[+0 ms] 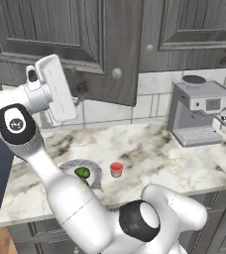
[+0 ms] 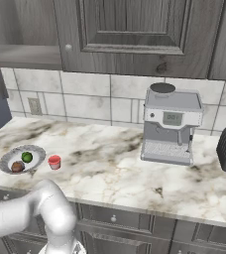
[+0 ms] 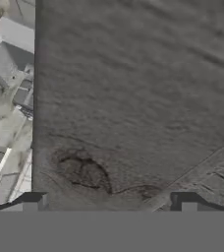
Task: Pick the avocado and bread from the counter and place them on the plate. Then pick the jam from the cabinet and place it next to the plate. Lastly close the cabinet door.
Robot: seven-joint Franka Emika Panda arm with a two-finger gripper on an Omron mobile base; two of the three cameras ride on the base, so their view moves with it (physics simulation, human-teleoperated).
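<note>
step: close cabinet door | jaws: spread, empty, fingertips right up against the door face | avocado and bread on plate, jam beside it on worktop | advice: push flat, steady, following the door's swing.

Matt dark wood-grain cabinet door, veined marble counter, brushed metal coffee machine
</note>
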